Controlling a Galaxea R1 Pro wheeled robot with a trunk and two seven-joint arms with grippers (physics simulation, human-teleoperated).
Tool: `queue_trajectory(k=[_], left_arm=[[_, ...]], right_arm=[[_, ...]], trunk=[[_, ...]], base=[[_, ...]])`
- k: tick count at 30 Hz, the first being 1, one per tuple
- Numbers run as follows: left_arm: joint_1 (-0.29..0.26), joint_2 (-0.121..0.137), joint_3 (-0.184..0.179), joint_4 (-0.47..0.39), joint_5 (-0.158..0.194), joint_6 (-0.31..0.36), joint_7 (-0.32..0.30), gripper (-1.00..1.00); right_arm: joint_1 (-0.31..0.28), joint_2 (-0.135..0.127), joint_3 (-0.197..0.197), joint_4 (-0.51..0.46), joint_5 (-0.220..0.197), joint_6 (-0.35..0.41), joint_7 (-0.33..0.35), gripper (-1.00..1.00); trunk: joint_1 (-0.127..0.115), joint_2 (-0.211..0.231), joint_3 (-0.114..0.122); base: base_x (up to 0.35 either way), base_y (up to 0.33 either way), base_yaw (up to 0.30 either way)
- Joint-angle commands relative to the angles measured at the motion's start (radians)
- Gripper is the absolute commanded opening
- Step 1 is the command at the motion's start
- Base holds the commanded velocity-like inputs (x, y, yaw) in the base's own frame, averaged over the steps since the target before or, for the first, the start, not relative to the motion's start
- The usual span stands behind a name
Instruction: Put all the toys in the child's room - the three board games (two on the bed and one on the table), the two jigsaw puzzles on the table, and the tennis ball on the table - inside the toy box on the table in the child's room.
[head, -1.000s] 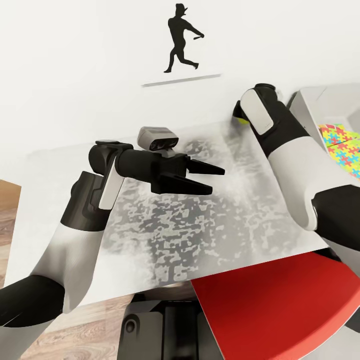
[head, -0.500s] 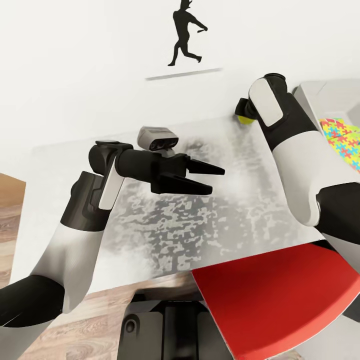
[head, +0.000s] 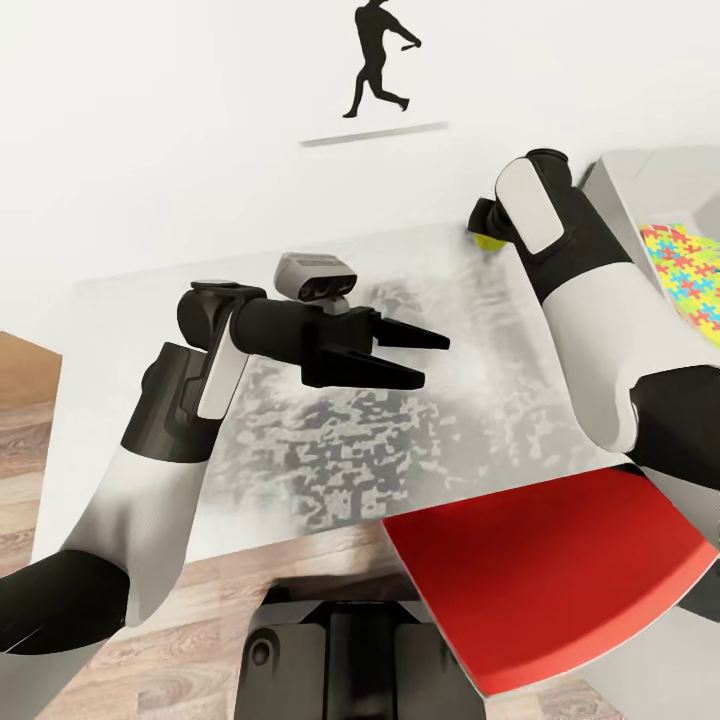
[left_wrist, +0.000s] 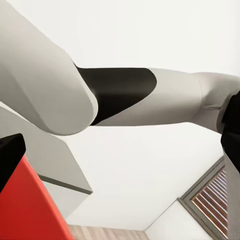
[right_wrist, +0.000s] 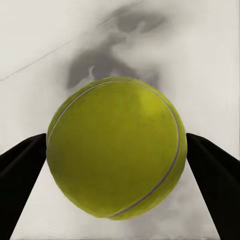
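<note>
View: our head camera has slid a bit, things stayed put | Right gripper (right_wrist: 117, 165): fingers touch both sides of the tennis ball (right_wrist: 116, 147) on the table (head: 420, 440), clamped we think | Left gripper (head: 415, 358): fingers apart, empty | Next: lift ball to the toy box (head: 625, 185)

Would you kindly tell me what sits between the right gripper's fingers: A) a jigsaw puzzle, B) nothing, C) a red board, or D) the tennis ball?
D: in the right wrist view the tennis ball sits between the two black fingers, touching both, over the table.
</note>
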Motion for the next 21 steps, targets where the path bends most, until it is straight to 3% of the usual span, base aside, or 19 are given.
queue_trajectory(k=[1,21], left_arm=[[-0.001,0.0,0.0,0.0,0.002,0.011,-0.002,1.0],[-0.001,0.0,0.0,0.0,0.002,0.011,-0.002,1.0]], right_arm=[[0.0,0.0,0.004,0.001,-0.009,0.001,-0.01,-1.0],[0.008,-0.007,0.006,-0.018,-0.005,0.003,-0.009,-1.0]], trunk=[[0.0,-0.002,-0.001],[0.0,-0.002,0.014]], base=[[-0.043,0.007,0.0],[-0.005,0.001,-0.035]])
